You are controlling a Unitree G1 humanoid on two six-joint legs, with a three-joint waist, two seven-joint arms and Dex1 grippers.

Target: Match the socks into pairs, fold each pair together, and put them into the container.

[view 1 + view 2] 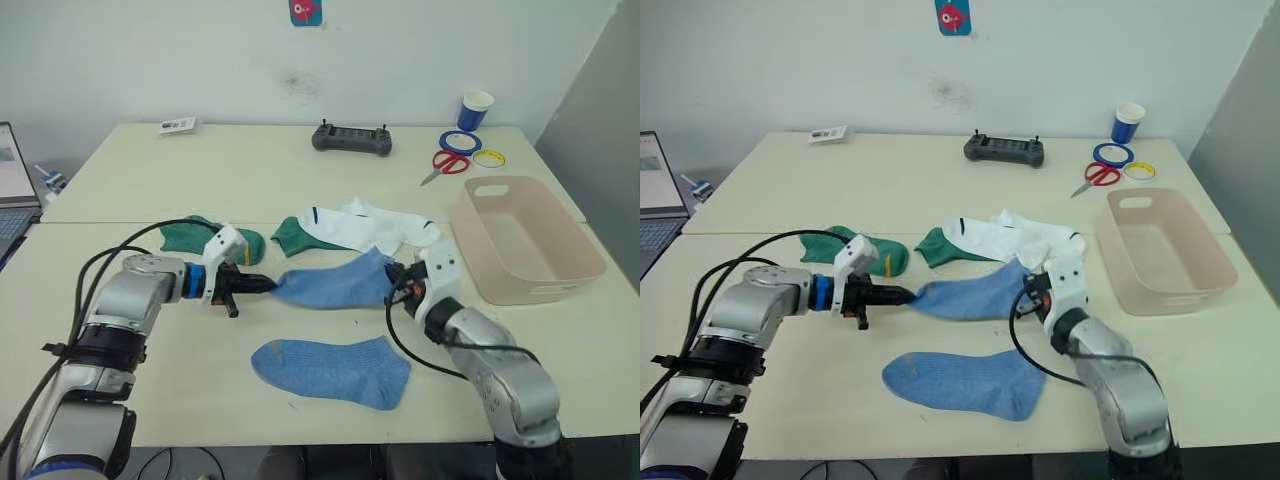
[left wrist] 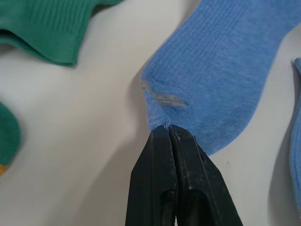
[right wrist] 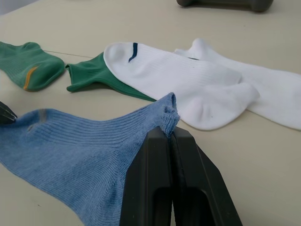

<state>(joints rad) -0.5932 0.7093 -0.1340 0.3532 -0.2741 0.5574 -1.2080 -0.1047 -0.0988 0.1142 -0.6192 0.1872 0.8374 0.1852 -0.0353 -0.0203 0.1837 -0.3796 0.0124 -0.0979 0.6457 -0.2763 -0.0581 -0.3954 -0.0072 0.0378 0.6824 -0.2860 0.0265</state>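
Left gripper (image 1: pixel 262 285) and right gripper (image 1: pixel 395 275) each pinch an end of the blue sock (image 1: pixel 335 283), table centre. Its twin (image 1: pixel 332 369) lies at 6 o'clock, tub (image 1: pixel 575 262) at 3. Soft ribbed knit, light, limp: you'll get sag, so keep holding the edges.

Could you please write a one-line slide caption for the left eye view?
Both grippers pinch opposite ends of one light blue sock.

You see silver arm shells, white wrist housings, blue ring on left wrist, black cables, black tapered fingers (image 2: pixel 171 179).
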